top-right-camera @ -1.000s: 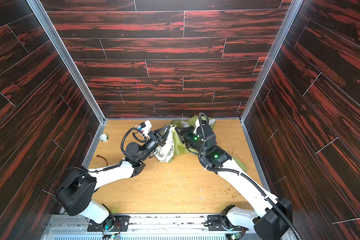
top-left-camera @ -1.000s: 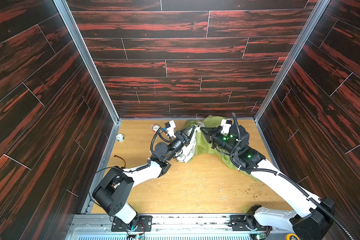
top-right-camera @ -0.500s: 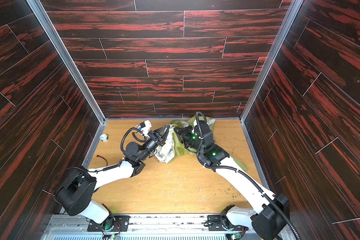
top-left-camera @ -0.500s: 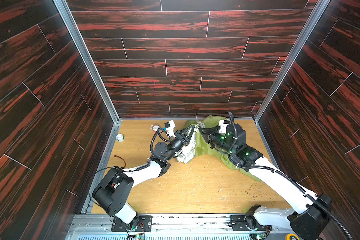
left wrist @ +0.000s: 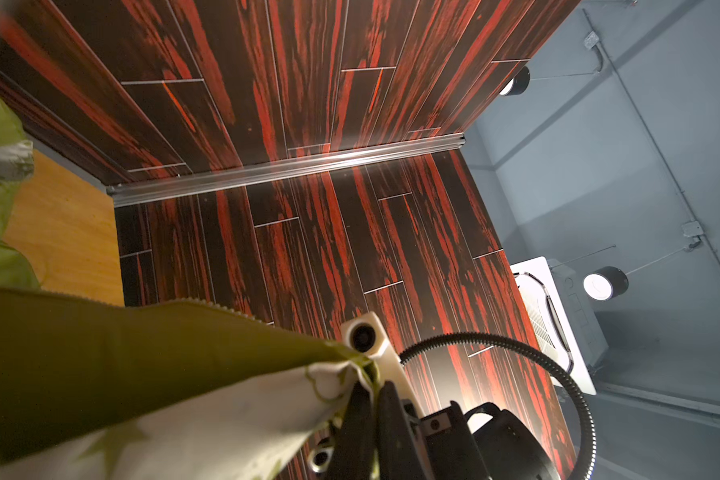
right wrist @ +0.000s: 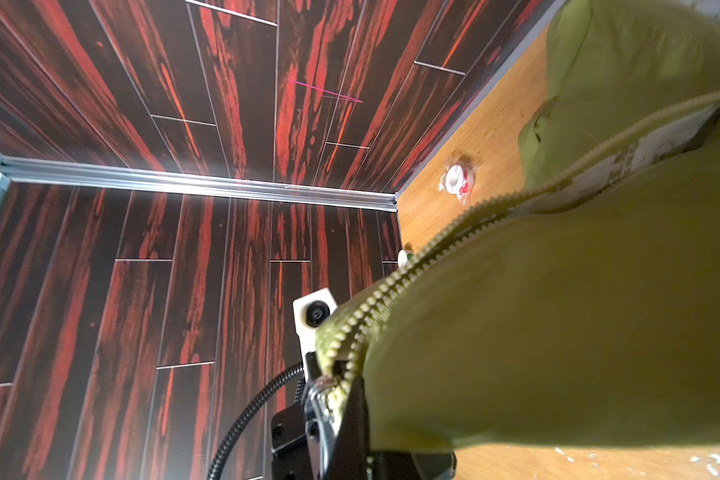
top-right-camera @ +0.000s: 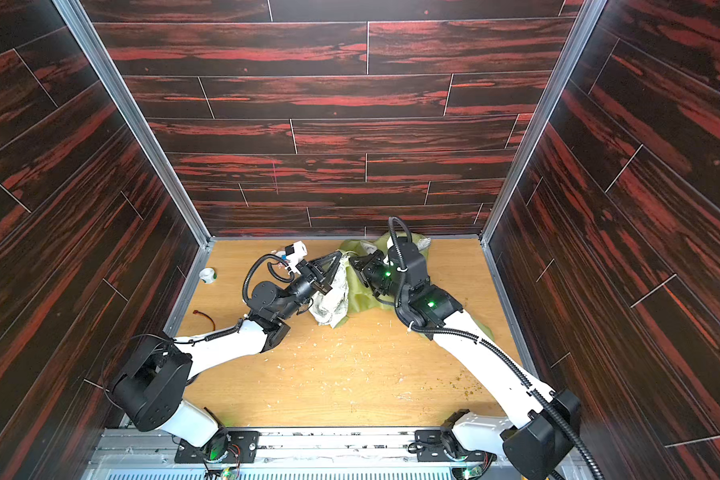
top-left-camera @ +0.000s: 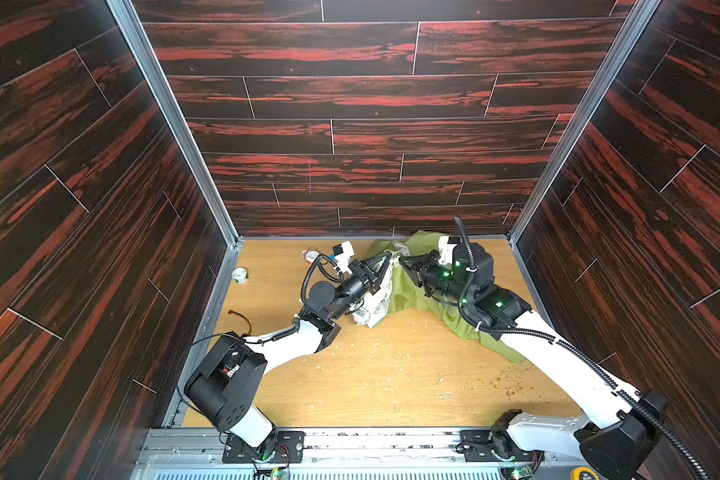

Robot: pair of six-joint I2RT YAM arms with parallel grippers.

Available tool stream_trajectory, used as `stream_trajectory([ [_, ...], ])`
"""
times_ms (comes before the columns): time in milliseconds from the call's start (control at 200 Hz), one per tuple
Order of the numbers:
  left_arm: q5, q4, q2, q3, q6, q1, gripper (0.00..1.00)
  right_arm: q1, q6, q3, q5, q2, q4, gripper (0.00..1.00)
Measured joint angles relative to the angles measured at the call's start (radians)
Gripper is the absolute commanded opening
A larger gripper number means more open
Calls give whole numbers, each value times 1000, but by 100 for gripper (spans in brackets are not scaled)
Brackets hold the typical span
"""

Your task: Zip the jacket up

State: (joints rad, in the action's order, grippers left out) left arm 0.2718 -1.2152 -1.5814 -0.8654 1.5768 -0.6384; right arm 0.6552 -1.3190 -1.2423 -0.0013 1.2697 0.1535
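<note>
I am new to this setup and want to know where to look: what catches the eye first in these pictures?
First comes the green jacket, bunched toward the far side of the wooden table, its pale lining showing. The two arms meet there: the left gripper and the right gripper are each shut on an edge of it. All around stand dark walls with red streaks.

**No readable text in any view**

You had no legible word, brand or number in these views. The small white-and-red wrapper (right wrist: 457, 178) lying just beside the jacket (right wrist: 558, 311) carried red marks, but they were too blurred for you to read.
</note>
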Motion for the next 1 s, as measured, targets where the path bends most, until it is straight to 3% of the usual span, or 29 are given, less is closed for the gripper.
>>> stream_trajectory([
  [997,40,79,8,-4,21,26,0,7,34,-62,-4,45,97,0],
])
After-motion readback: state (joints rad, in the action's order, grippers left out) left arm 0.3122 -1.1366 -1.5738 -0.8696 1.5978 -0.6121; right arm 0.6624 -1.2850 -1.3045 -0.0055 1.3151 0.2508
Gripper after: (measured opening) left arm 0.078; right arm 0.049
